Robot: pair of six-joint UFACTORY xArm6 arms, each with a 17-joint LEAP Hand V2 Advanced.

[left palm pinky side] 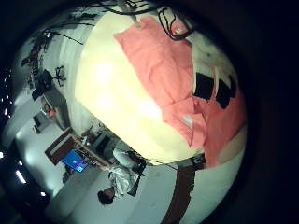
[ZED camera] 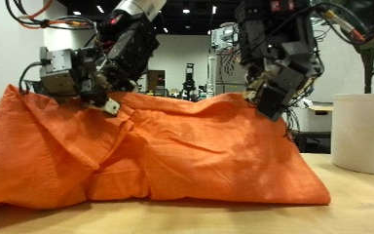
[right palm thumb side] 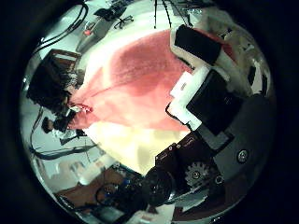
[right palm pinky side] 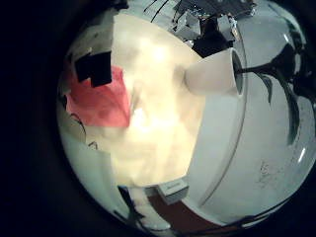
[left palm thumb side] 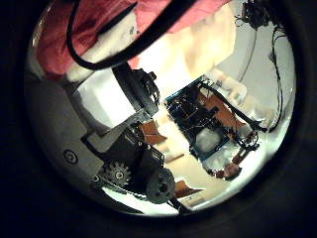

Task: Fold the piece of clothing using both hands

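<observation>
Orange garment (ZED camera: 162, 151) upright between both hands, fingertips hidden behind its edge

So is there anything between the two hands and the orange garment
Nothing visible. The left hand and right hand are both already at the top edge of the orange garment, which hangs down to the table.
</observation>
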